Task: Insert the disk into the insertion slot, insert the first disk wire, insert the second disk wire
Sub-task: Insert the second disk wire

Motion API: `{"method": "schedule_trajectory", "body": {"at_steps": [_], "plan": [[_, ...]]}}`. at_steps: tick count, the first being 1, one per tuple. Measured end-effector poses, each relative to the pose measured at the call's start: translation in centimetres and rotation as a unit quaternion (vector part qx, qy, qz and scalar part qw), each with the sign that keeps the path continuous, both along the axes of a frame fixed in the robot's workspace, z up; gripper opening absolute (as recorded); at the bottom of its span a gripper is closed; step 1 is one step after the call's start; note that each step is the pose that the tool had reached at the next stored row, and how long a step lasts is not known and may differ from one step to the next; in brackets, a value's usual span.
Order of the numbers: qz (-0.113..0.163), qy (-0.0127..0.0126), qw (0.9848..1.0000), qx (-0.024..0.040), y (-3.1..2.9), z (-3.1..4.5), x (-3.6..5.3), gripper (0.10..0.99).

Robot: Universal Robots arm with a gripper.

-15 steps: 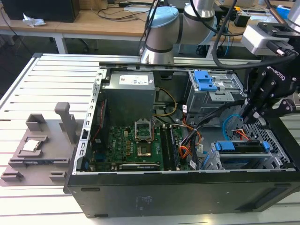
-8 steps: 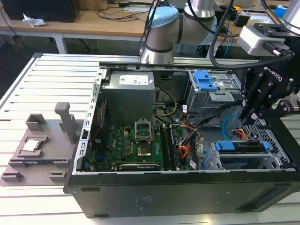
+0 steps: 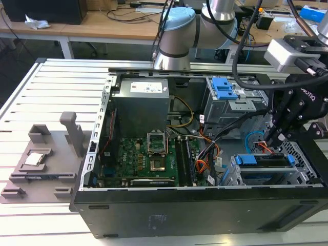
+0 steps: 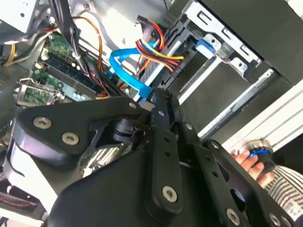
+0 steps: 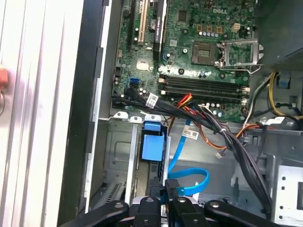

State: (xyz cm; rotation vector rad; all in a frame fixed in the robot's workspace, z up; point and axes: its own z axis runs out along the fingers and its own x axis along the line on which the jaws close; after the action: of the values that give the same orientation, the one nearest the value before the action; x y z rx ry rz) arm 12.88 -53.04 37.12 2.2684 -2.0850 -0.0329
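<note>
The disk (image 3: 264, 164), framed by its blue carrier, lies inside the insertion slot (image 3: 236, 177), a silver perforated cage at the case's front corner on the exterior view's right. My gripper (image 3: 278, 134) hangs just above the disk's inner end. In the first wrist view the gripper (image 5: 171, 196) is shut on the black plug of a blue disk wire (image 5: 189, 182), which loops beside the carrier's blue tab (image 5: 152, 144). In the second wrist view the gripper (image 4: 154, 97) pinches the same blue wire (image 4: 125, 66). A red, yellow and black wire bundle (image 4: 156, 47) ends at a black plug close by.
The open case holds a motherboard (image 3: 148, 159), a power supply (image 3: 141, 102) and a grey bay with a blue latch (image 3: 224, 88). Loose cable bundles (image 5: 222, 132) cross beside the cage. A grey fixture (image 3: 41, 154) sits on the slatted table. A person's hand (image 4: 251, 158) rests near the case.
</note>
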Motion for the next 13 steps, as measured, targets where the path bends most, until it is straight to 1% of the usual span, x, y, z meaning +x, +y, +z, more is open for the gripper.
{"method": "schedule_trajectory", "body": {"at_steps": [4,8,13], "plan": [[-0.018,-0.0001,0.9998,-0.0001,-0.07,-0.7,-0.01,0.165],[-0.018,-0.0001,0.9998,0.0,-0.41,-1.71,0.36,0.165],[-0.018,0.0,0.9998,0.0,-0.6,-2.51,0.39,0.165]]}}
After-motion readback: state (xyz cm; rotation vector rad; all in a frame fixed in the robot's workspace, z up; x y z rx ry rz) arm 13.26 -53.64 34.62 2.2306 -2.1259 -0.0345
